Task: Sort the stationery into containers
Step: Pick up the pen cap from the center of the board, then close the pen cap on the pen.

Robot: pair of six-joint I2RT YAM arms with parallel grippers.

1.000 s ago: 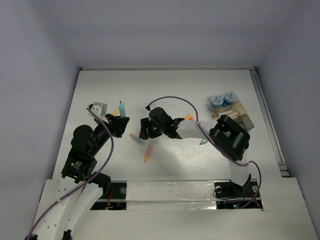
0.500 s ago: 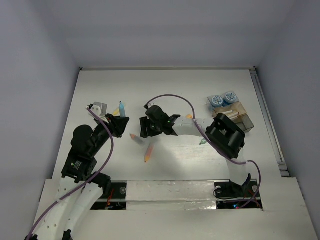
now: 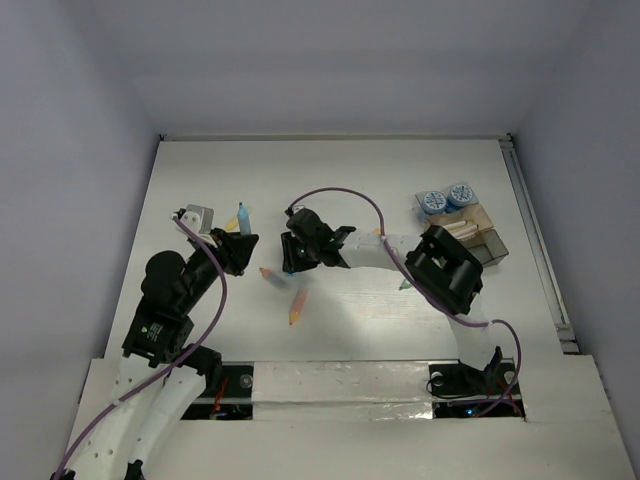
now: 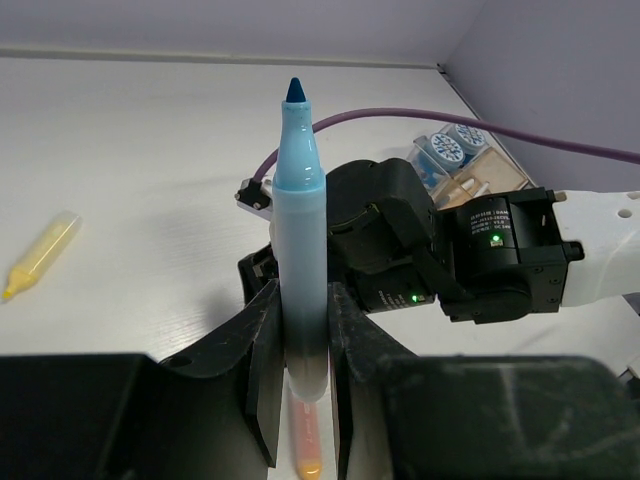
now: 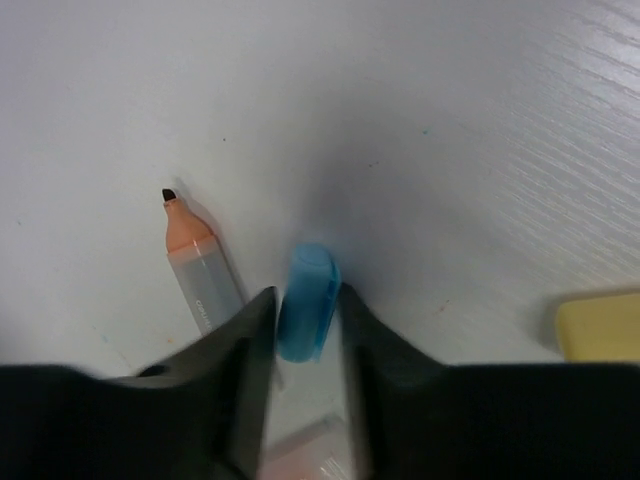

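White tabletop [image 3: 350, 170] between pale lilac walls, and everything that matters sits at its middle-left. The left gripper [image 4: 302, 310] is clamped low on the barrel of a light-blue pen [image 4: 300, 190]. The pen is uncapped, its dark tip pointing up and its long axis roughly upright.

Just to the right, the right gripper [image 5: 306, 312] is down at the table. Its fingers press against both sides of a short blue cap [image 5: 310, 272], as far as its own camera shows. An uncapped orange pen [image 5: 195, 262] lies on the table just beside that cap; whether a finger touches it I cannot tell.

My guess is that the cap belongs on the blue pen. The pen's tip lies to the left of the right gripper and a little farther off, so the cap would have to travel up and left and line up with that upright axis. The trays [image 3: 478, 232] sit well apart at the right side, nearer the right arm.
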